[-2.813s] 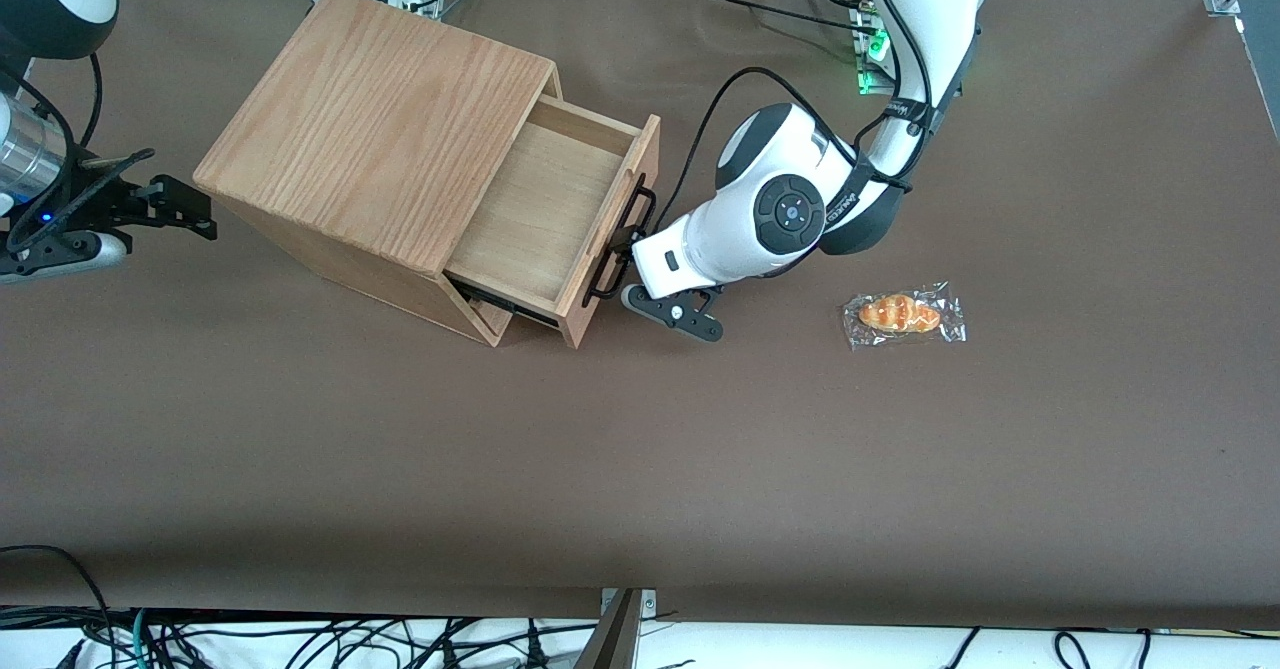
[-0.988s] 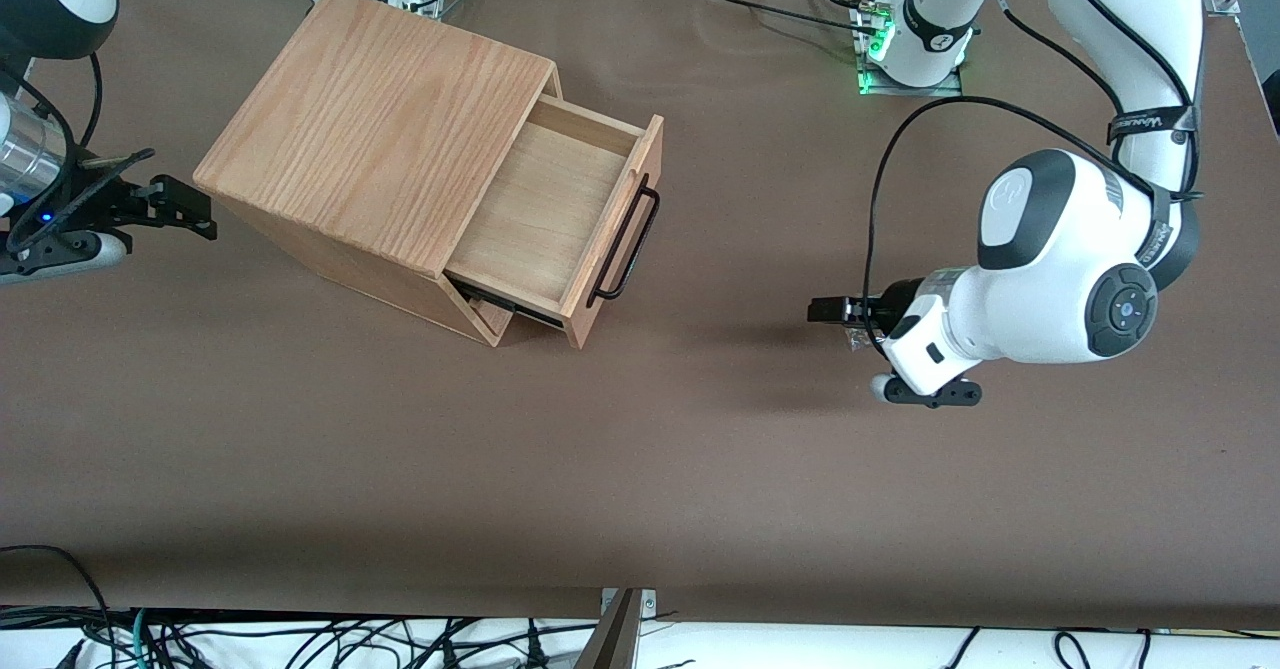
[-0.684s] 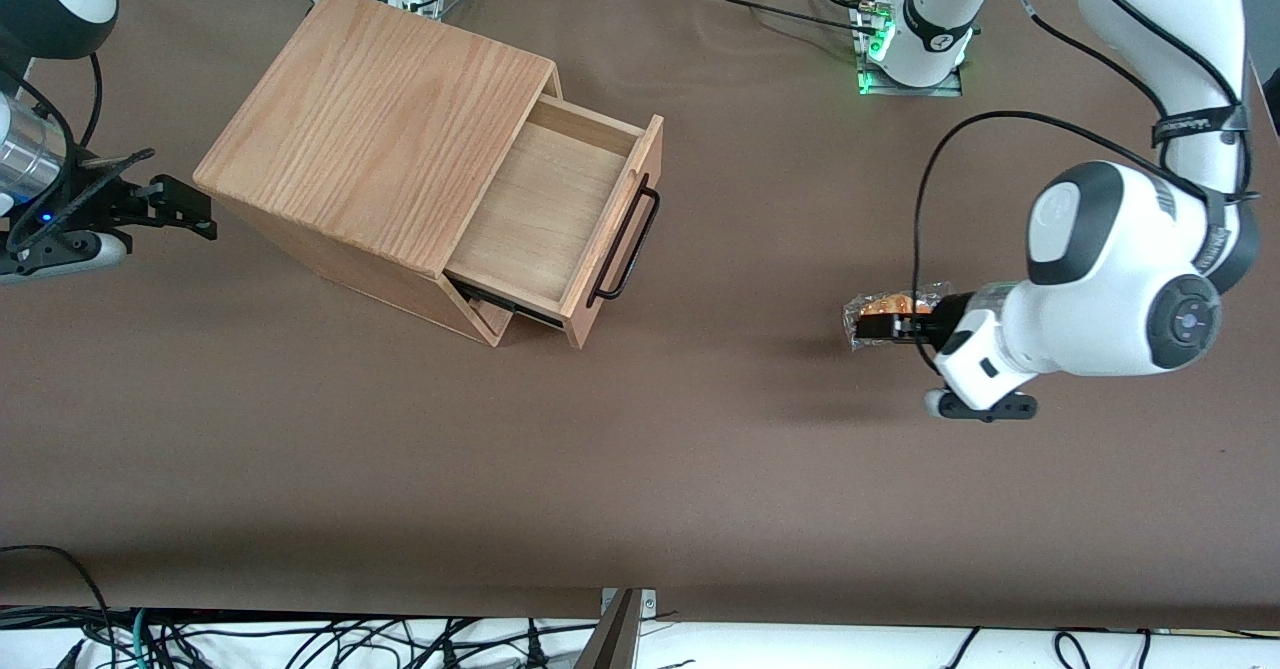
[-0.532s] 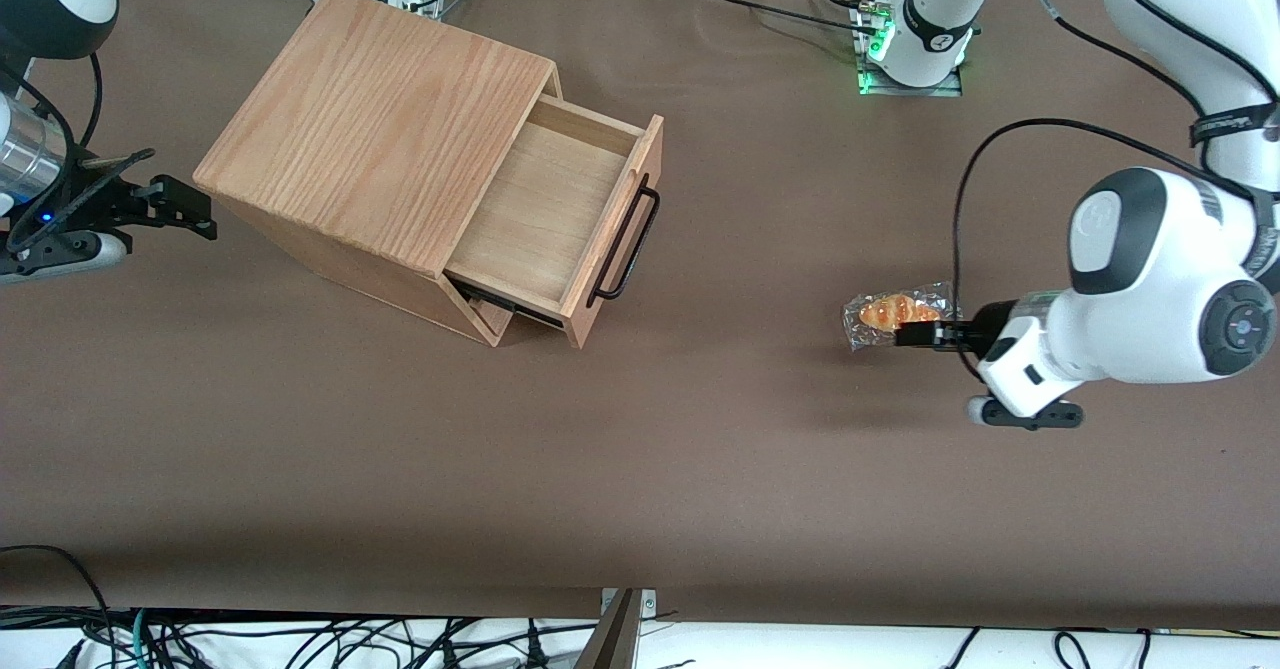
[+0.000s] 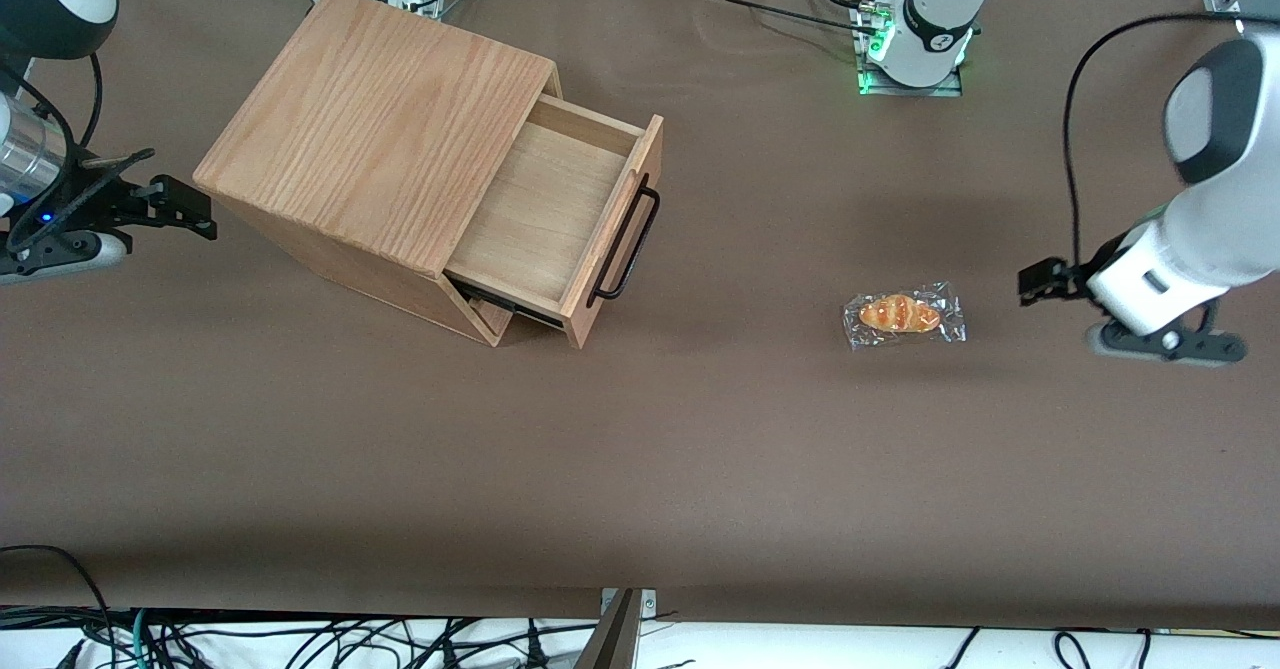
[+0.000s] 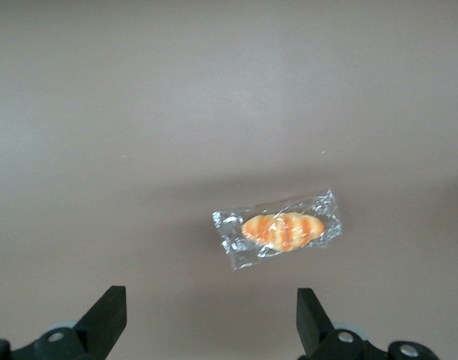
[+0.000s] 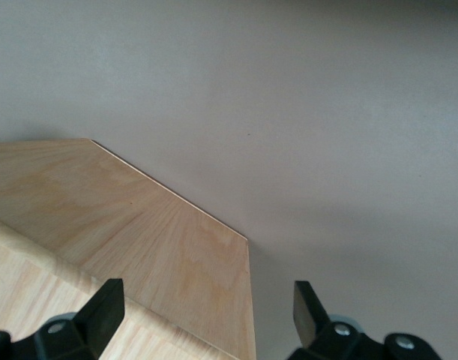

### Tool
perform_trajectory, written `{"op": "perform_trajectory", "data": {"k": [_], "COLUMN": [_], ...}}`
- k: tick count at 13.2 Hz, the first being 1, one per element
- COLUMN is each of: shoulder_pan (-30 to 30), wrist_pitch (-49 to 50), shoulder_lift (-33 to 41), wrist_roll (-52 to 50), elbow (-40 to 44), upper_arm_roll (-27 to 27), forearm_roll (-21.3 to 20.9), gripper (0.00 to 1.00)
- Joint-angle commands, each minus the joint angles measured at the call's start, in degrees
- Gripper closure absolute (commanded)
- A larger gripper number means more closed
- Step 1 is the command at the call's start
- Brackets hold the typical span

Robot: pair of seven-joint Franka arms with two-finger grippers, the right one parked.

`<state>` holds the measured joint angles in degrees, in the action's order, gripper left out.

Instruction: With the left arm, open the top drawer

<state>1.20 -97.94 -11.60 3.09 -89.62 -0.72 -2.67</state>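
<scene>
Brown matte covering spreads over the whole desk (image 5: 700, 469), and on it, toward the parked arm's end, stands the light oak box cabinet (image 5: 380, 134). Its pale wooden top drawer (image 5: 545, 214) is pulled well out, its inside bare, so the opening looks done. The long black metal bar handle (image 5: 625, 242) on its front is the place to take hold: stiff, thin and smooth, it stands off the wood enough for fingers to hook around it, and the drawer should slide lightly on its runners. The glossy white left arm (image 5: 1200, 209) is toward the working arm's end, well apart from the cabinet. Its black two-finger tool (image 6: 210, 330) hangs with fingers spread wide, holding nothing, above a clear-wrapped orange bread roll (image 6: 282, 230).
</scene>
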Motion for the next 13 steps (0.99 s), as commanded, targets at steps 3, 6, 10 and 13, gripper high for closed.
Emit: {"op": "perform_trajectory", "data": {"k": [3,6,10,13], "shoulder_pan": [-0.06,-0.84,-2.16,-1.9], "wrist_pitch": [4.84,7.32,7.24,7.33], "shoulder_lift": [12.47,14.06,14.06,14.15], "wrist_roll": [1.66,1.66,1.92,1.83], "elbow": [-5.57,-3.55,-4.07,-4.16], "upper_arm_roll": [-0.15,-0.24,-0.07,-0.07], "forearm_roll": [1.61,1.79,5.12,5.13], "gripper": [0.0,0.0,0.0,0.0]}}
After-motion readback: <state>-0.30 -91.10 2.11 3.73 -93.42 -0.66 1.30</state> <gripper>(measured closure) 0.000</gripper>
